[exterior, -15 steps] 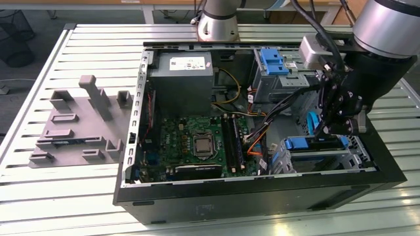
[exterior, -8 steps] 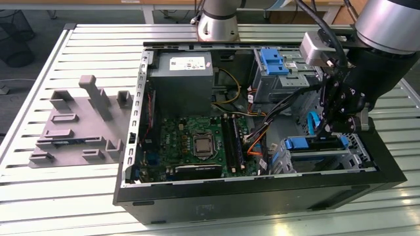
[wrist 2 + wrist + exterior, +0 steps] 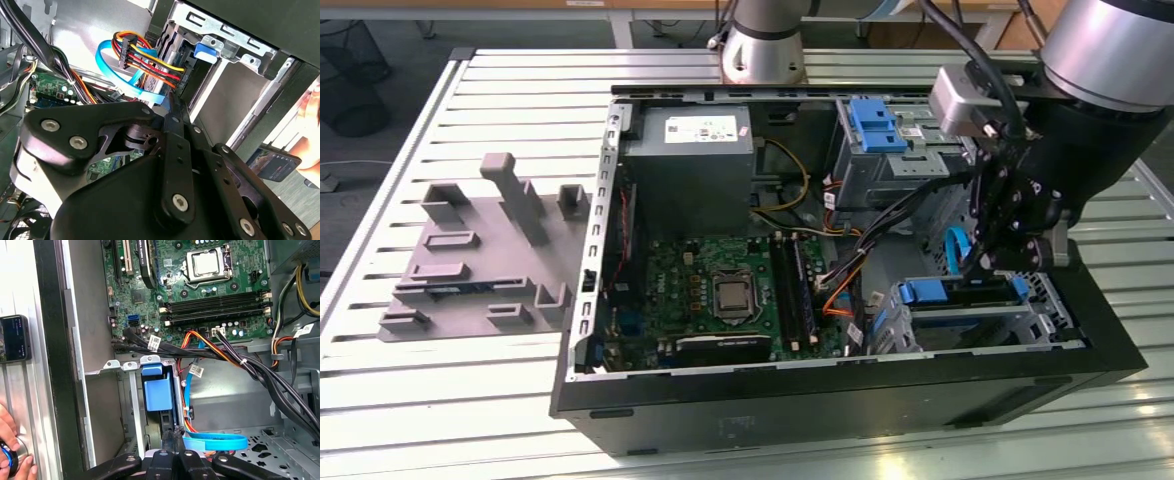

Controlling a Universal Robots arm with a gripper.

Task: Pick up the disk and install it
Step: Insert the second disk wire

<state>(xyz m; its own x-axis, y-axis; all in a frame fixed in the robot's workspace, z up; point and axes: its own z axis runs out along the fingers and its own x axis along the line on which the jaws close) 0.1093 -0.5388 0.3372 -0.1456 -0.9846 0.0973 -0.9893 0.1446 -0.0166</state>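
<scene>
one open computer case lies on its side on a slatted metal table, and everything else here can be placed against it. inside it, the green motherboard covers the floor, with the grey power supply box at the far end and a metal drive cage at the near corner on the exterior view's right. the gripper hangs over that cage, just above its blue carrier.

the disk sits inside the drive cage: in the first wrist view its blue plastic frame stands in the slot between the cage's metal walls, with the drive body mostly hidden behind it. the gripper's black fingers come together in a narrow pair right at the near end of the disk; the two tips are pressed close with almost no gap, but i cannot tell whether they pinch the carrier edge or merely rest against it.

a light blue data cable loops beside the disk within the case, and a bundle of red, yellow and black power wires runs to a connector near the cage in the second wrist view. a second blue bracket stands in the far bay of the case. outside the case, a grey fixture block rests on the table on the exterior view's left, and a person's hand lies on the table just beside the case wall, near a small dark phone.
</scene>
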